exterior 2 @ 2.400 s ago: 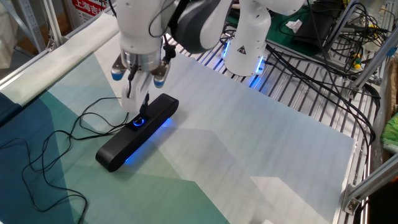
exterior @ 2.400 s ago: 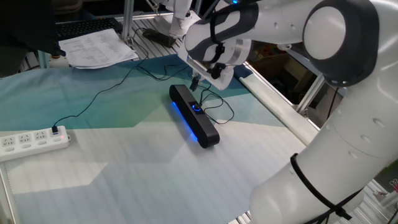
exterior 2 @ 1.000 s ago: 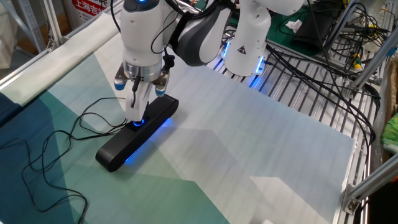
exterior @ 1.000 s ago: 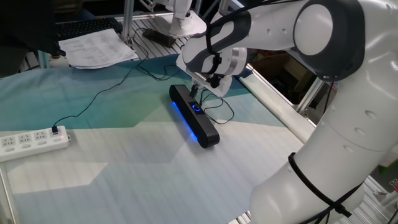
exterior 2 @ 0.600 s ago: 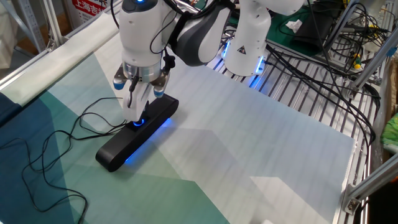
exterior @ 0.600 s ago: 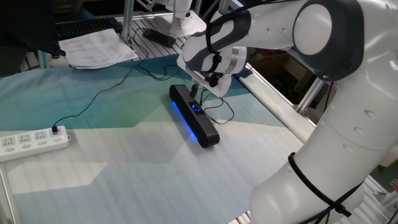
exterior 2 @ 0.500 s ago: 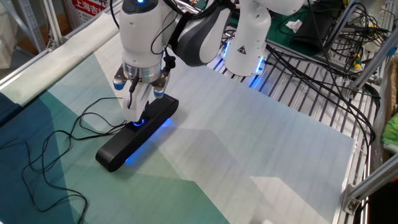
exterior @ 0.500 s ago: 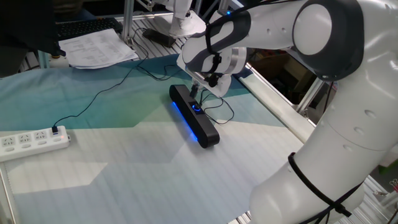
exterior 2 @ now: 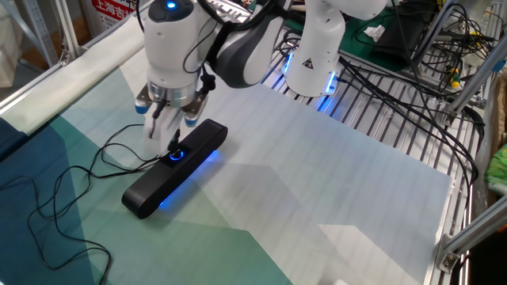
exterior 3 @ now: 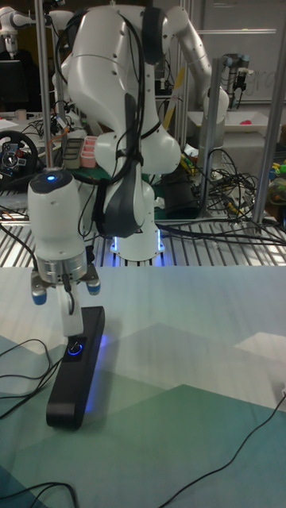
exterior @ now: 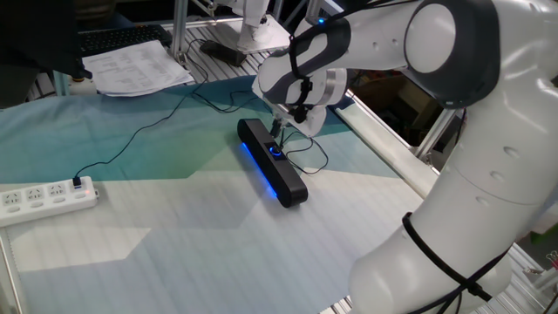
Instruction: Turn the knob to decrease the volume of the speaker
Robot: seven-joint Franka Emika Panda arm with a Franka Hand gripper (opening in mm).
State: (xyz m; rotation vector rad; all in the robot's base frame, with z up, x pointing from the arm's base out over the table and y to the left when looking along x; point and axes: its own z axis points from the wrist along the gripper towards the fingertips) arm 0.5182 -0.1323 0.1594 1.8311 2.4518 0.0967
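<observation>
The long black speaker (exterior: 289,184) (exterior 2: 149,195) (exterior 3: 67,397) lies on the teal and white cloth, a blue light strip glowing along one side. At its middle sits the knob (exterior: 276,152) (exterior 2: 174,156) (exterior 3: 75,347), ringed in blue light. My gripper (exterior: 276,140) (exterior 2: 169,146) (exterior 3: 71,336) points straight down over it. Its black fingers (exterior 3: 69,317) stand close together, tips down at the knob's far edge. They look shut on the knob, though the contact is too small to see clearly.
A thin black cable (exterior: 131,139) (exterior 2: 47,214) runs from the speaker across the cloth. A white power strip (exterior: 44,199) lies at the left edge and papers (exterior: 139,65) at the back. The arm's base (exterior 2: 313,63) and a slatted metal frame (exterior 2: 396,119) stand beyond the cloth.
The fingertips have moved down and a little sideways to the knob. Earlier on, the gripper came down from above the speaker. The speaker has not moved.
</observation>
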